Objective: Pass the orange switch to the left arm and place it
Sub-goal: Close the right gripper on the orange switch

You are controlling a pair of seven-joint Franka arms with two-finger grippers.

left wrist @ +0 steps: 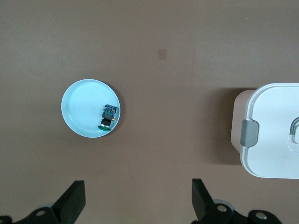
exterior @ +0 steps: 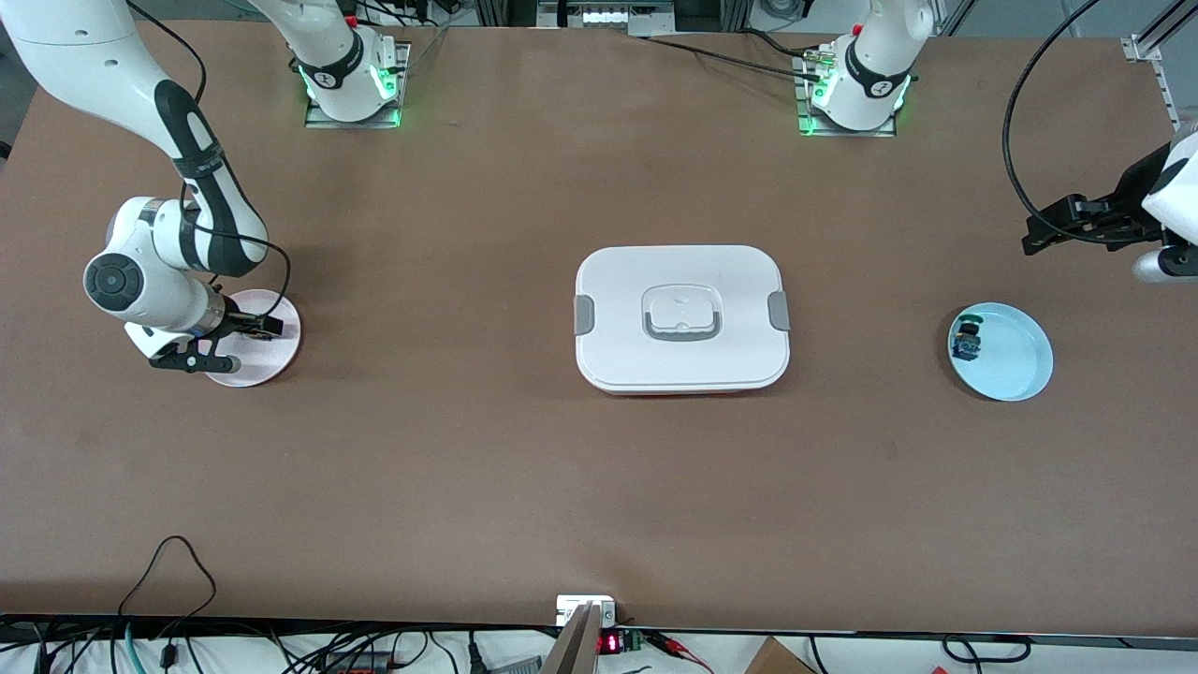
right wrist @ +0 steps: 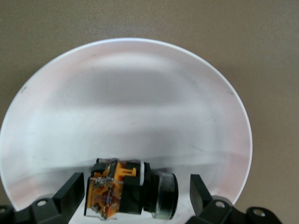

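Orange switch (right wrist: 124,193) on pink plate (right wrist: 126,93), between right claw's (right wrist: 135,196) spread fingers (right wrist: 70,191)

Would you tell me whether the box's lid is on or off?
On. The box shows its lid seated flat on top, grey clips at both ends and the handle lying in its recess.

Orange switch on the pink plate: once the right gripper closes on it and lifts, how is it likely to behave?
The orange switch looks like rigid moulded plastic, so it probably won't flex. Being small between the right gripper's open fingers, it is likely light. Its rounded black end could make it roll or pivot on the smooth pink plate if nudged off-centre.
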